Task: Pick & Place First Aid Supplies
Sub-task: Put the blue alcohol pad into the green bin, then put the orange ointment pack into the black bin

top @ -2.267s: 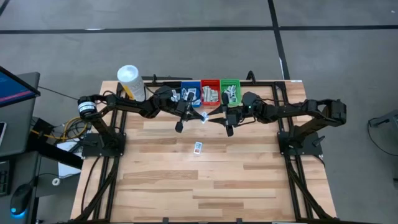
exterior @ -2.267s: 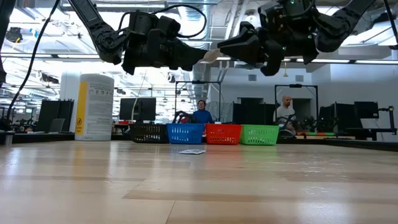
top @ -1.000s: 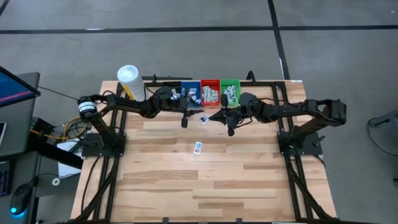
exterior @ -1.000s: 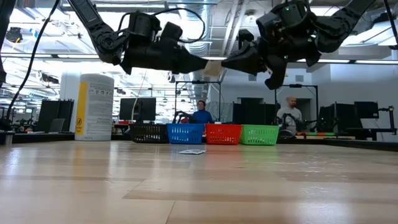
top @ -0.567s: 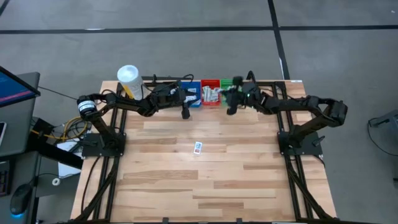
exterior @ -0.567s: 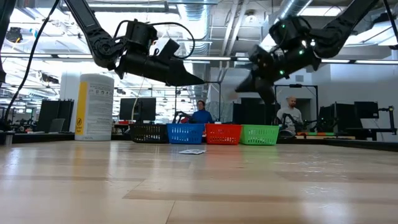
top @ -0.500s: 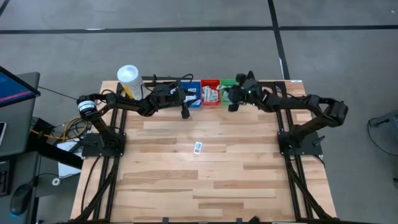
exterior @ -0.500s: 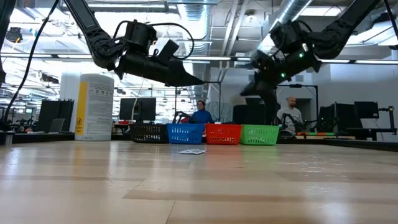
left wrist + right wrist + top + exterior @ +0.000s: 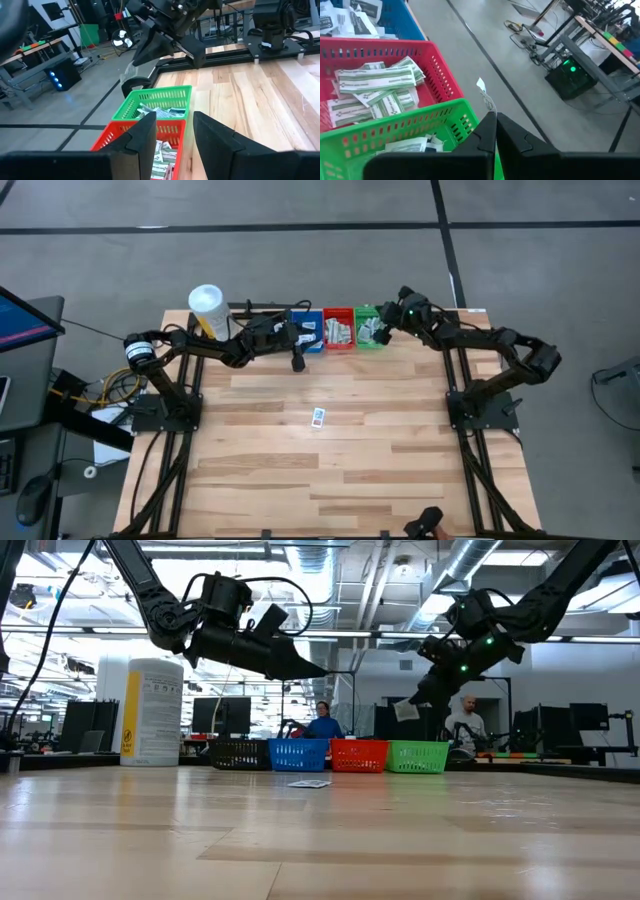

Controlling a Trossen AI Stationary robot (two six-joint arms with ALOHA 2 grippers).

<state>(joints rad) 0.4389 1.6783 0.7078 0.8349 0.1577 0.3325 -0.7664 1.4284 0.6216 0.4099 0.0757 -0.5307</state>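
Observation:
A small pale packet (image 9: 406, 711) hangs above the green bin (image 9: 368, 330), with my right gripper (image 9: 383, 332) shut on it. The red bin (image 9: 375, 85) and the green bin (image 9: 420, 125) hold pale green-and-white strips. The blue bin (image 9: 307, 330) holds white packets. My left gripper (image 9: 172, 135) stands open and empty in the air by the blue bin's near side (image 9: 297, 360). One white-and-blue packet (image 9: 319, 417) lies flat on the table's middle. My right gripper pinches the packet between its two fingers. In the right wrist view only a thin white edge (image 9: 485, 95) sticks out past the fingertips. The fingers slant down from the table's right side. The packet hangs below them, clear of the green bin.
A black bin (image 9: 238, 754) stands left of the blue bin (image 9: 299, 754), red bin (image 9: 359, 754) and green bin (image 9: 417, 755) along the far edge. A white container with a yellow band (image 9: 207, 305) stands at the far left corner. Two people (image 9: 325, 720) sit in the room behind.
Both grippers met at the packet above the table's middle. My left gripper has let go of it and drawn back toward the blue bin. My right gripper has carried the packet toward the far edge and now holds it over the green bin.

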